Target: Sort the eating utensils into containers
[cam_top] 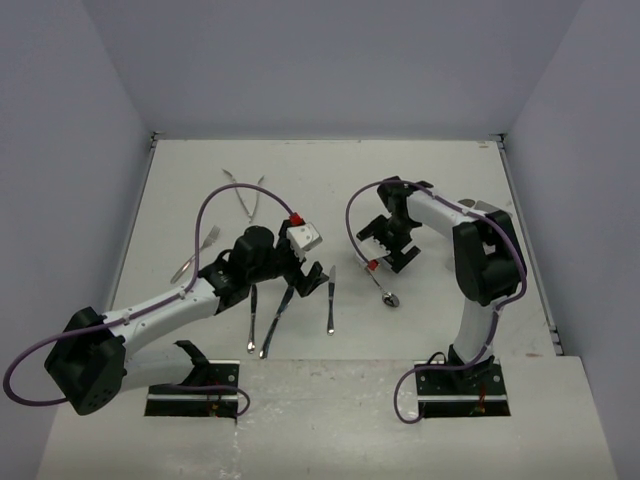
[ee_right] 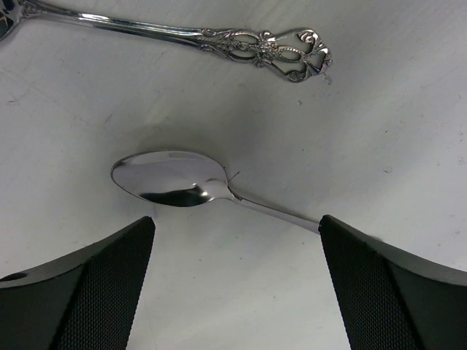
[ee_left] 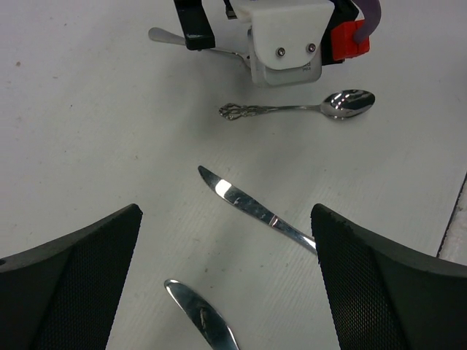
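My left gripper [cam_top: 305, 275] is open and empty, well above the table [cam_top: 440, 170]. In the left wrist view [ee_left: 225, 213] a table knife [ee_left: 255, 208] lies between its fingers, its handle running under the right finger, and a second knife [ee_left: 201, 317] lies nearer. My right gripper [cam_top: 385, 248] is open and empty. In the right wrist view [ee_right: 236, 222] a plain spoon [ee_right: 175, 179] lies just ahead of its fingers, handle under the right finger. An ornate spoon [ee_right: 219, 36] [ee_left: 299, 109] lies beyond. A container is partly in view behind my right arm.
Two crossed utensils [cam_top: 243, 195] lie at the back left and a fork [cam_top: 195, 255] by the left wall. Three knives [cam_top: 252, 320] [cam_top: 278, 315] [cam_top: 331, 300] lie in front of the left gripper. Grey walls enclose the table on three sides.
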Robot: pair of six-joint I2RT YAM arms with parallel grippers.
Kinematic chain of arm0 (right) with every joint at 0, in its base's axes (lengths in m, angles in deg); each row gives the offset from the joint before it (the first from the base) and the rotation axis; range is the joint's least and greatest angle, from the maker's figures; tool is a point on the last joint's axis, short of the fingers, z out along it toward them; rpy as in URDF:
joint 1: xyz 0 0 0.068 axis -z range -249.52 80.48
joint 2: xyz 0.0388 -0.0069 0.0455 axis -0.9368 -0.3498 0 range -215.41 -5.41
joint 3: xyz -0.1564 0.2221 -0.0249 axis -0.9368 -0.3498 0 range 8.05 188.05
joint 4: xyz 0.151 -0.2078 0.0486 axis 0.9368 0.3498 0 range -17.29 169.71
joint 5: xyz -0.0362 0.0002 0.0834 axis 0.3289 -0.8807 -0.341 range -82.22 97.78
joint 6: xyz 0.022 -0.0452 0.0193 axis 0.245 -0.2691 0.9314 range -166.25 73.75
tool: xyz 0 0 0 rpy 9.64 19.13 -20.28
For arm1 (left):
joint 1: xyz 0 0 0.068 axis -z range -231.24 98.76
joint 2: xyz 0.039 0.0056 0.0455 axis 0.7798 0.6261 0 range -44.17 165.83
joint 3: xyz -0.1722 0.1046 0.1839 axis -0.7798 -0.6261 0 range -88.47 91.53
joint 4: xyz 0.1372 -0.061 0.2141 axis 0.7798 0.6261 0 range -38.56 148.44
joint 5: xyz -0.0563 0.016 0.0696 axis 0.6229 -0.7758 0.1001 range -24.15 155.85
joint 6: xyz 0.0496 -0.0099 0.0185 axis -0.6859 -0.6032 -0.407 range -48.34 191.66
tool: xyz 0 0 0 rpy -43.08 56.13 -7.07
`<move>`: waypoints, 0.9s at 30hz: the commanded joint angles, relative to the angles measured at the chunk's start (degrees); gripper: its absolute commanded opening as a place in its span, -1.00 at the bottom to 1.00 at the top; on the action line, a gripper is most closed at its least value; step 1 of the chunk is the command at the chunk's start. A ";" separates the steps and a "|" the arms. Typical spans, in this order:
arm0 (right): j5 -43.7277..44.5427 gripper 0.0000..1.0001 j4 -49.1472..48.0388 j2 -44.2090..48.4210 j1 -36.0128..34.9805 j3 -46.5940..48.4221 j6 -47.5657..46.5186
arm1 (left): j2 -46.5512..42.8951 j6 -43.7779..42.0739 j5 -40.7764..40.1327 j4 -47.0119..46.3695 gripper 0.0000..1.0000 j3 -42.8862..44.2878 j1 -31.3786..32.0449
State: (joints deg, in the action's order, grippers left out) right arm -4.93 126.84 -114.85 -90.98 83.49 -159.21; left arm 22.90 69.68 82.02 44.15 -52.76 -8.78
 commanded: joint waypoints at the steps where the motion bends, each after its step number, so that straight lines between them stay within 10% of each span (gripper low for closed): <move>1: -1.00 0.91 1.93 -0.76 0.01 2.78 -18.51 | -0.01 0.84 -1.39 -3.17 1.00 -0.90 0.26; 21: 1.28 0.71 12.49 -2.61 -1.31 4.98 -29.77 | 4.56 1.45 -3.24 -4.66 1.00 -1.08 0.26; 27: -1.69 0.81 4.25 -1.38 -1.49 4.63 -18.56 | 4.65 1.45 -3.86 -4.66 1.00 -0.72 0.26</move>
State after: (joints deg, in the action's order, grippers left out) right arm -4.86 135.67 -116.78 -92.02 86.90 -159.43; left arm 27.36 70.58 78.89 42.51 -53.66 -8.78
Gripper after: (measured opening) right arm 0.894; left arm 0.999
